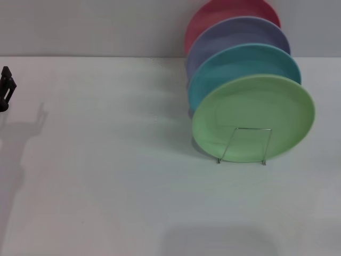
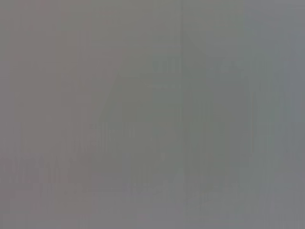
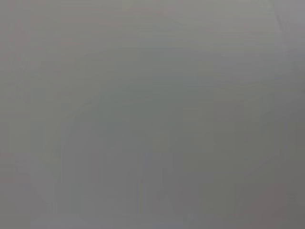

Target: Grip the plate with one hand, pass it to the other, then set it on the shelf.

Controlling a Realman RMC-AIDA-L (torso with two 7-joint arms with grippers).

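The light green plate stands tilted on edge at the front of a row of plates in the silver wire shelf, at the right of the white table. One upright wire loop of the shelf shows in front of the plate's lower part. My left gripper shows only as a small black part at the far left edge of the head view, well away from the plate. My right gripper is out of view. Both wrist views show only plain grey.
Behind the green plate stand a turquoise plate, a lavender-blue plate and a red plate, all leaning the same way. The white table stretches to the left and front. A pale wall runs along the back.
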